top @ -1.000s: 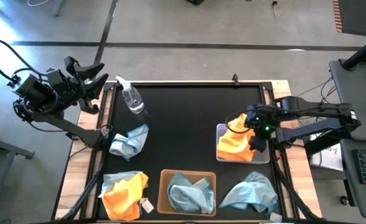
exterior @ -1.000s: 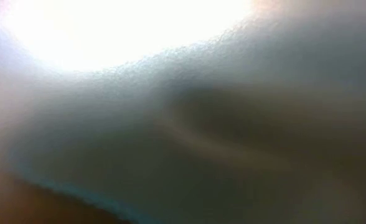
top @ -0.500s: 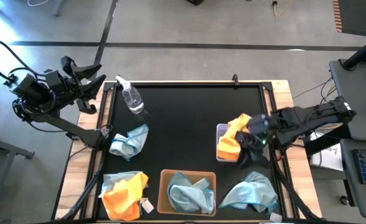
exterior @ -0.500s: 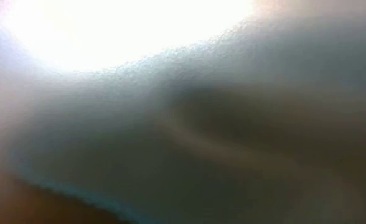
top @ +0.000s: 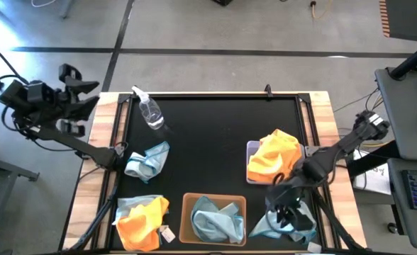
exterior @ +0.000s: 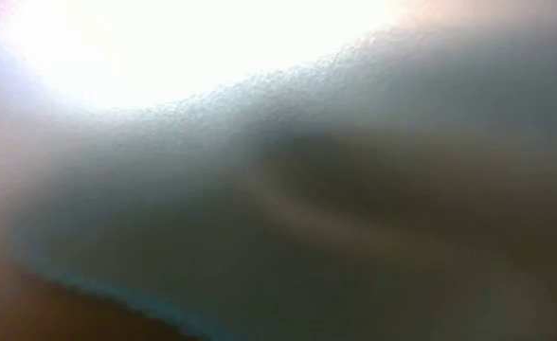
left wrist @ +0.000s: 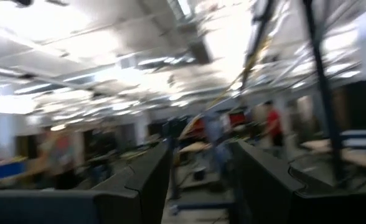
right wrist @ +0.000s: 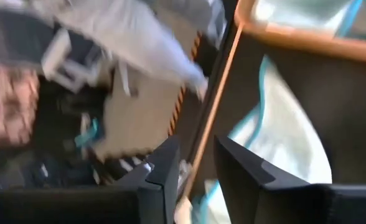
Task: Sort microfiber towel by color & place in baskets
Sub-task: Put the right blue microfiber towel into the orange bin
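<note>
My right gripper (top: 286,212) is open and hovers over the pale blue towel (top: 306,221) at the table's near right corner. In the right wrist view its fingers (right wrist: 197,143) point at that towel (right wrist: 282,143). An orange towel (top: 274,157) lies heaped in the light grey basket (top: 252,146). The tan basket (top: 187,202) holds pale blue towels (top: 214,219). Another pale blue towel (top: 148,159) lies left of centre. An orange towel (top: 141,225) lies on a pale blue one at the near left. My left gripper (top: 88,85) is open, off the table's far left corner.
A clear spray bottle (top: 148,112) lies on the black mat near the far left corner. The middle and far part of the mat are bare. Something pale and blurred fills the low view. The left wrist view shows only the room and ceiling beyond its fingers (left wrist: 201,149).
My right gripper has left the orange towel in the grey basket and swung toward the table's near edge, ending above the pale blue towel at the near right. The orange towel stays heaped in the basket. My left arm has drawn back to the left, away from the table.
</note>
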